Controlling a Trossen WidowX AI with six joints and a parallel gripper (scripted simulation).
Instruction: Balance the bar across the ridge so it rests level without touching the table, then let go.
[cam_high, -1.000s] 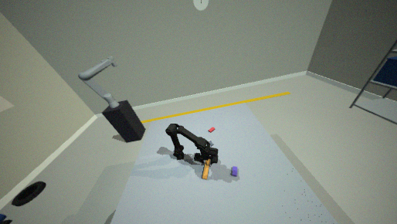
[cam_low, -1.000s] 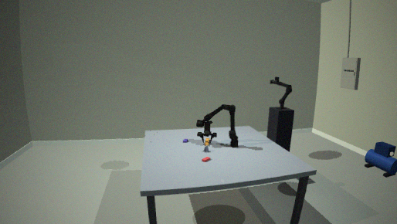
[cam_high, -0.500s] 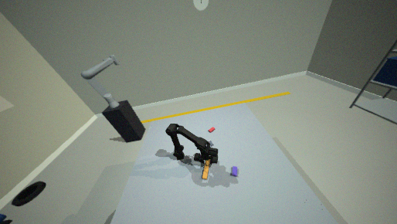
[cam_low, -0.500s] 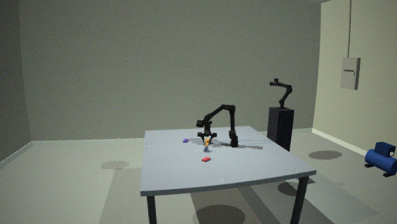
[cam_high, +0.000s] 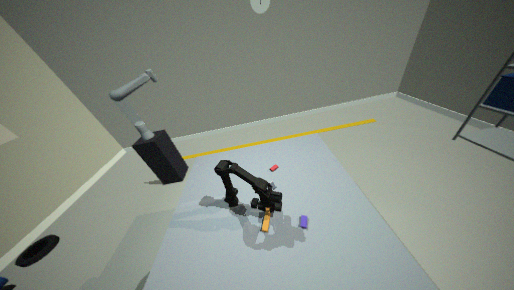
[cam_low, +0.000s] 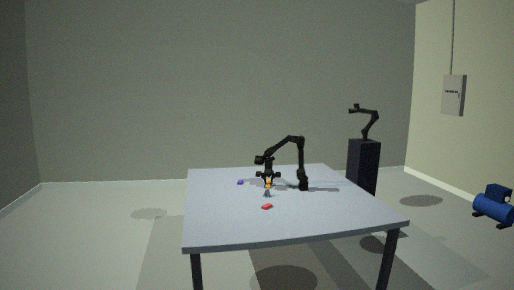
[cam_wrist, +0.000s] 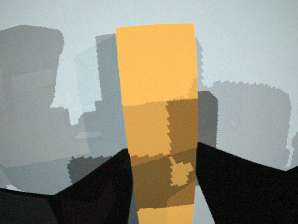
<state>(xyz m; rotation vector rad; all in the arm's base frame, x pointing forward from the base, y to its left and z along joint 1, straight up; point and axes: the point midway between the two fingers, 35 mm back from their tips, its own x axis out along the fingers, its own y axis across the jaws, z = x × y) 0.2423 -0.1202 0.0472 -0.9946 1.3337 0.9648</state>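
Note:
The orange bar (cam_high: 266, 224) (cam_low: 268, 185) (cam_wrist: 157, 60) is long and flat-sided. My gripper (cam_high: 267, 209) (cam_low: 268, 179) is shut on it, with one dark finger on each side of the bar in the wrist view. The bar's near end runs out of the bottom of the wrist view. Whether the bar touches the table cannot be told. The small blue-grey ridge (cam_high: 273, 186) (cam_low: 267, 193) stands on the table just beyond the gripper in the top view and in front of the bar in the exterior view. The bar is not across it.
A purple block (cam_high: 304, 222) (cam_low: 240, 182) lies on the table (cam_high: 350, 240) (cam_low: 220, 230) to one side of the bar. A red block (cam_high: 274, 168) (cam_low: 267, 206) lies past the ridge, on the side away from the bar.

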